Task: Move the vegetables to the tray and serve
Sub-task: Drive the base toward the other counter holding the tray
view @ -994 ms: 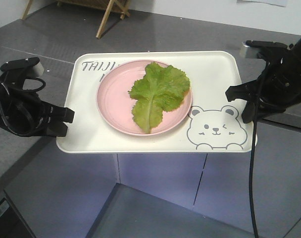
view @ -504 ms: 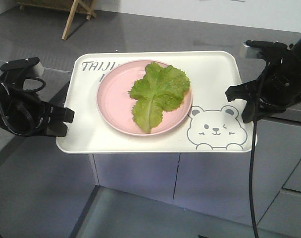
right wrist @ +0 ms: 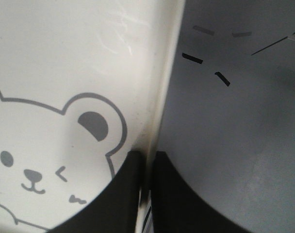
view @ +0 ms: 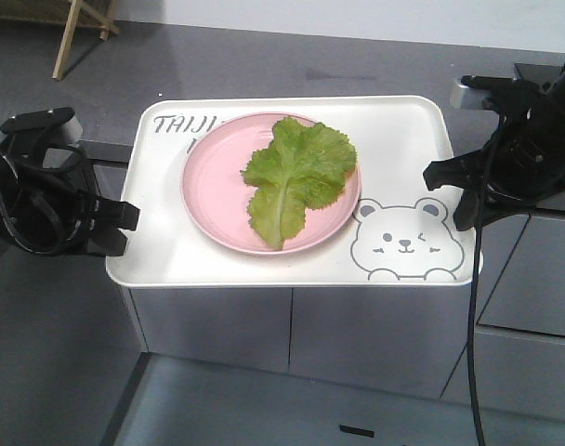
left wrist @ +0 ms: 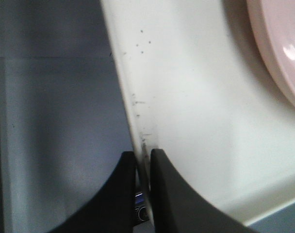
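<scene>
Background only: the grey cabinet (view: 292, 325) now sits less slanted under the load, and the wooden frame (view: 73, 28) has slid to the top-left corner over the last second. So the base is travelling, not the arms.

Tray (view: 394, 139) is held off the ground between both arms, level, same spot in the front view as before. Pink plate (view: 203, 186) rides on it and hasn't shifted. Lettuce leaf (view: 296, 177) lies flat on the plate, unmoved.

Left gripper (left wrist: 143, 155) is clamped on the tray's left rim, right gripper (right wrist: 146, 154) on the right rim by the bear print.

My read: transfer is done and this is the serve leg. Main risk is the plate sliding when the base stops.
</scene>
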